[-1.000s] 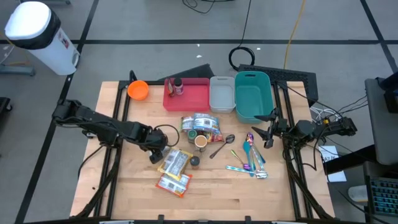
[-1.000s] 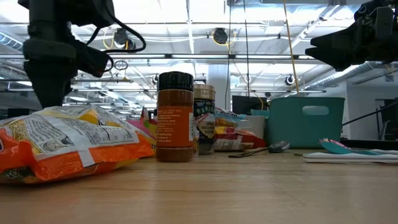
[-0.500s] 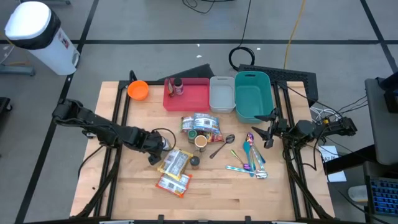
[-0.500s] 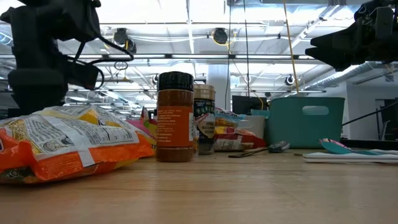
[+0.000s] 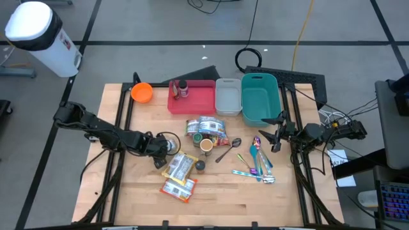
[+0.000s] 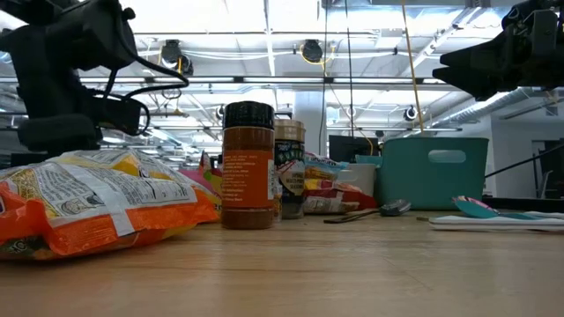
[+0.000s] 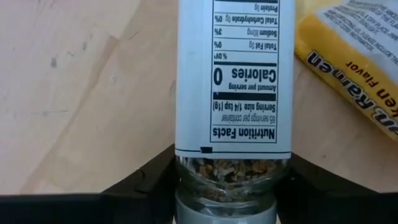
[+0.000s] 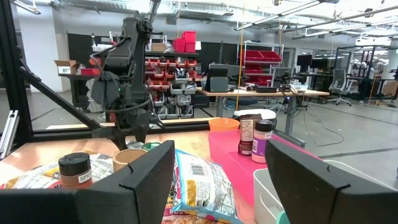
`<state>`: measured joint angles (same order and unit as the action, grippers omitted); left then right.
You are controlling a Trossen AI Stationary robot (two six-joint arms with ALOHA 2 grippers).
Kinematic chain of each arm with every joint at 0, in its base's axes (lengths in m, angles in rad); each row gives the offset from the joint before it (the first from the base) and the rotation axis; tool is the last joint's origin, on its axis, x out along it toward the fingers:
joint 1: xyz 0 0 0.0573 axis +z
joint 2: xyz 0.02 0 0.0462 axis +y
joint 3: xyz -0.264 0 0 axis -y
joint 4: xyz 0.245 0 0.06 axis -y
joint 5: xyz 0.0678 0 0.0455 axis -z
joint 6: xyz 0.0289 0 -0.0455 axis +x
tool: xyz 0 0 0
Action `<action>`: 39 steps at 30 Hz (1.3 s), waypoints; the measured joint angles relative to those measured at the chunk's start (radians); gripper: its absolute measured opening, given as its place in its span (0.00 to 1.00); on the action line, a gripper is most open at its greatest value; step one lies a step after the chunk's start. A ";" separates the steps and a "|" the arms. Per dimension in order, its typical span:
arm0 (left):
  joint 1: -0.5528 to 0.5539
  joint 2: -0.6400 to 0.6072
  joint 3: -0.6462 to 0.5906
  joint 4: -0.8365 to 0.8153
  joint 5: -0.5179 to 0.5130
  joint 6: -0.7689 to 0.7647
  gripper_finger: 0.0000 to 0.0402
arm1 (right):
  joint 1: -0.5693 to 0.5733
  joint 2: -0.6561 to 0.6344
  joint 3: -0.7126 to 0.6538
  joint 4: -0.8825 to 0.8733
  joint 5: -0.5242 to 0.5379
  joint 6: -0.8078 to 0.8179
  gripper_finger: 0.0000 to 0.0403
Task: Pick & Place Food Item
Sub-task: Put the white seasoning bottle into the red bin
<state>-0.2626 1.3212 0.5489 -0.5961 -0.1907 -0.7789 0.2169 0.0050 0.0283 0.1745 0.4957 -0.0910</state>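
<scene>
A spice jar point(image 7: 233, 74) with a white nutrition label and a grey cap lies on its side on the wooden table point(image 5: 243, 204), next to a yellow ramen packet point(image 7: 348, 56). My left gripper point(image 5: 161, 153) is down over the jar and shut on it; in the high view the gripper hides part of the jar. In the low view the left arm point(image 6: 62, 88) stands behind the ramen packet point(image 6: 97, 198). My right gripper point(image 5: 276, 134) waits open at the table's right side, above the table, with nothing between its fingers point(image 8: 149, 180). My left gripper pinches the jar between its two fingers point(image 7: 146, 183), on the clear glass band point(image 7: 230, 171) just beside the grey cap. The fingers come steeply from above and lie across the jar. The jar lies flat on the table.
A red tray point(image 5: 192, 97), a grey bin point(image 5: 228, 97) and a teal bin point(image 5: 260, 97) line the far side, with an orange bowl point(image 5: 142, 92) to their left. Food packets point(image 5: 206, 128), a cup point(image 5: 206, 145), an upright spice jar point(image 6: 248, 167) and plastic cutlery point(image 5: 255, 163) fill the middle.
My left gripper has sunk toward the table beside the ramen packet and has shifted a little toward the table's left. My right arm has kept still.
</scene>
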 joint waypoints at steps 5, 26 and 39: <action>0.000 -0.048 0.111 -0.142 0.003 0.043 0.51 | 0.000 0.000 0.000 0.000 0.000 0.000 0.60; 0.010 0.184 0.733 -0.119 -0.064 0.621 0.52 | -0.006 0.012 0.000 0.303 -0.139 0.120 0.60; 0.063 0.331 0.772 -0.082 -0.002 0.741 0.52 | -0.006 0.067 0.000 0.290 -0.082 0.330 0.60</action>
<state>-0.2000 1.6520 1.3205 -0.6785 -0.1925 -0.0375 0.2104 0.0719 0.0280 0.4646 0.4142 0.2386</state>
